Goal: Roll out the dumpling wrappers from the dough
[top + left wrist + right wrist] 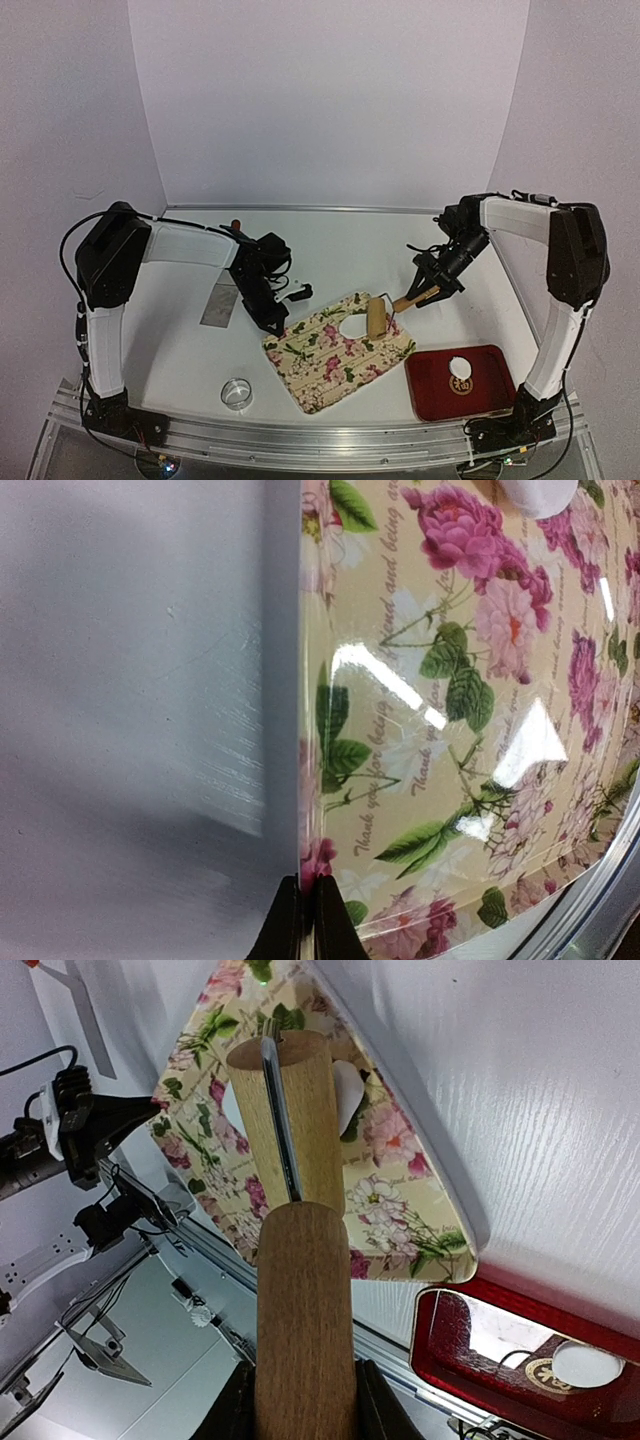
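While my right pincer (305, 1405) is clenched round the brown handle of the wooden rolling pin (290, 1120), the pin's pale drum rests on the flat white oval of dough (352, 325) near the far edge of the glossy flowered rolling mat (450, 730). My left pincer (305, 925) is clenched on that mat's left edge, jaws fully together on the thin sheet.

What worries me most is the mat. I judge that a hard push on the pin could drag it across the white counter (350, 240) or buckle it, since only one thin edge is nipped. The dough may also stick to the drum and lift off with it, or roll out lopsided, because the pin sits over its right part and not its centre. The handle is held at a slant, so a twist in my grip would tip the drum onto one end.

One thin round white dumpling wrapper (460, 367) already lies in the glossy red square tray (490, 395), near the front right. It is below the right pincer and well apart from it. The dough lies under the pin's drum, between the two pincers and touched by neither.
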